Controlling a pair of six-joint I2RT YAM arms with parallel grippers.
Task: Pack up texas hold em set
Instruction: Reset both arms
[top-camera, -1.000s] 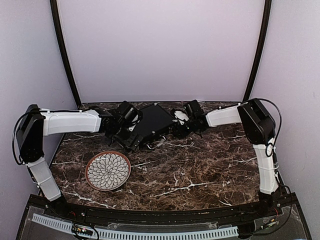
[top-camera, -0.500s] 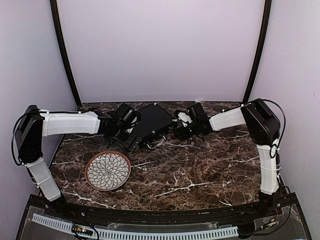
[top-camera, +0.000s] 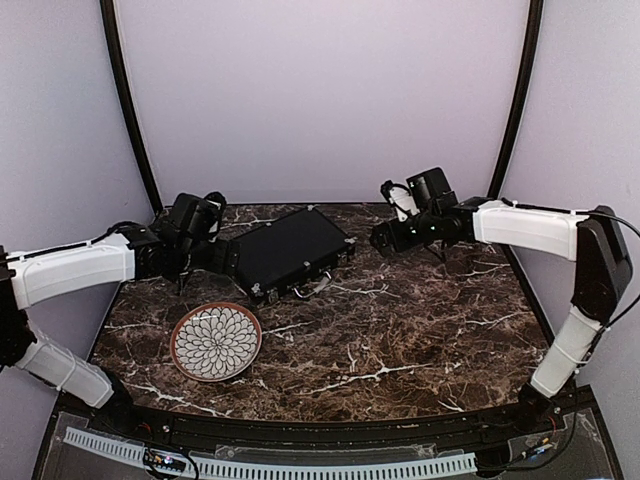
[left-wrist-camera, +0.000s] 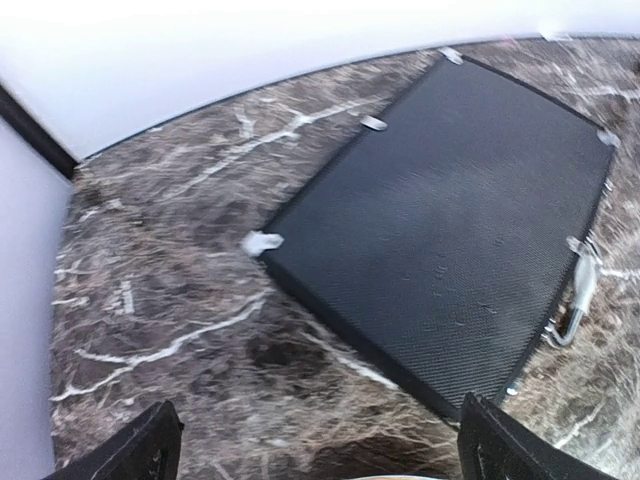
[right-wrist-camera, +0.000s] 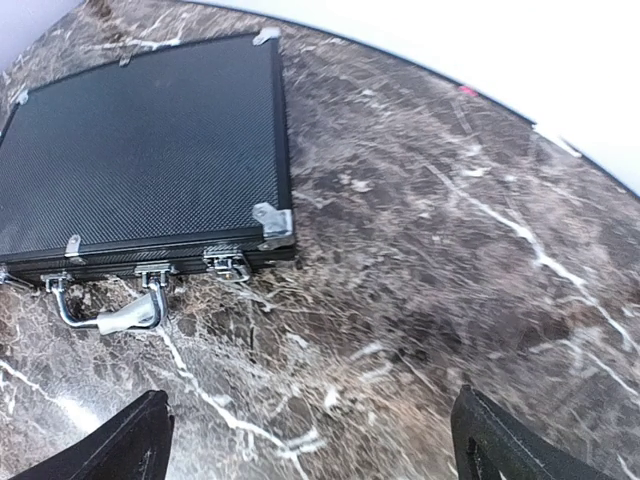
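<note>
Both of mine — left gripper (left-wrist-camera: 320, 412), right gripper (right-wrist-camera: 310, 398) — hang released and empty either side of the closed briefcase (top-camera: 295, 250), flat at the back of the table (top-camera: 400, 330); if a latch (right-wrist-camera: 228, 262) sits half-caught, lifting could spill it.

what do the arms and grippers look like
The left arm and right arm have white link shells and black joints; a thin black cable runs beside the right one. The left gripper and right gripper are black and two-fingered.
</note>
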